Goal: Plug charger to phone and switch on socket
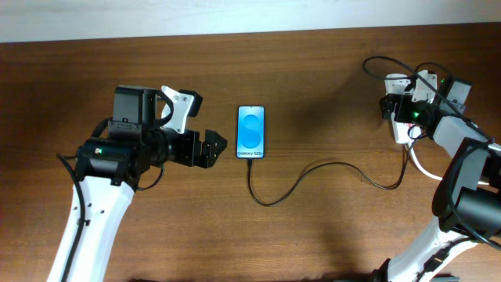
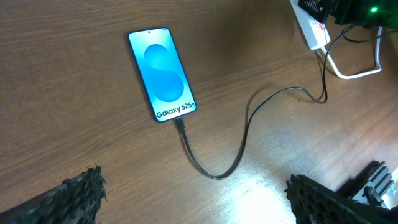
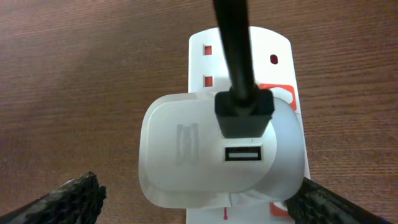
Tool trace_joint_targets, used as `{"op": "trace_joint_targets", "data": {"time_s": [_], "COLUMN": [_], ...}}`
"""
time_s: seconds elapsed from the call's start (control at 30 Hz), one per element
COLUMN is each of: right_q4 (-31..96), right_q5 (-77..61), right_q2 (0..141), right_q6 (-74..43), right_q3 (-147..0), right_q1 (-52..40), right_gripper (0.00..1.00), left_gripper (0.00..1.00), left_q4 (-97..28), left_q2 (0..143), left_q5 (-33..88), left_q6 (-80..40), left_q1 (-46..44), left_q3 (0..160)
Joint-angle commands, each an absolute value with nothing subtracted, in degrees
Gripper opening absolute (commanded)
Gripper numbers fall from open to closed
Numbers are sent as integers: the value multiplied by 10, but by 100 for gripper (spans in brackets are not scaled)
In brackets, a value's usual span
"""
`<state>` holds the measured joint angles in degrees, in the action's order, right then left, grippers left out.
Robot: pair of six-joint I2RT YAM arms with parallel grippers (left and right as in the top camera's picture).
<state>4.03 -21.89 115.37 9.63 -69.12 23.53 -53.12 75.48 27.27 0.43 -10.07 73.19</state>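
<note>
Phone [image 1: 250,131]: flat at centre, screen lit.
Charger [image 2: 217,178]: seated in phone's end; done, it seems.
Socket [image 3: 267,43]: far right; switching on likely left to do.
Left claw [image 1: 219,149]: wide, empty, beside phone.
Right claw [image 3: 199,194]: wide, over socket.

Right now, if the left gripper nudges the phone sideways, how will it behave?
Lying flat on the wooden table, the Galaxy phone probably slides rather than tips. The black cable plugged into its bottom end lies in slack curves, so it looks floppy and should resist little. Its glossy face may be slippery.
</note>
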Motion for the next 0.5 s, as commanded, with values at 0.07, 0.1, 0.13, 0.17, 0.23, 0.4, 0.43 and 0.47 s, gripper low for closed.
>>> {"op": "trace_joint_targets", "data": {"time_s": [0.07, 0.1, 0.13, 0.17, 0.23, 0.4, 0.43, 0.47], "right_q4": [49, 53, 53, 53, 60, 87, 91, 96], "right_q5": [-237, -237, -237, -237, -235, -235, -235, -235], "right_q2": [1166, 1166, 1166, 1166, 1166, 1166, 1166, 1166], "right_q6": [81, 81, 81, 81, 81, 81, 81, 80], "right_q3": [-697, -697, -697, -697, -697, -697, -697, -697], "right_q1": [226, 221, 215, 210, 199, 198, 198, 198], "right_gripper": [98, 98, 98, 98, 98, 98, 98, 98], "left_gripper": [99, 99, 99, 99, 99, 99, 99, 99], "left_q4": [-530, -530, -530, -530, -530, -530, -530, -530], "left_q2": [750, 750, 750, 750, 750, 750, 750, 750], "left_q5": [281, 281, 281, 281, 281, 281, 281, 281], "left_q6": [7, 7, 7, 7, 7, 7, 7, 7], "left_q1": [-101, -101, -101, -101, -101, -101, -101, -101], "left_q3": [731, 731, 731, 731, 731, 731, 731, 731]}}
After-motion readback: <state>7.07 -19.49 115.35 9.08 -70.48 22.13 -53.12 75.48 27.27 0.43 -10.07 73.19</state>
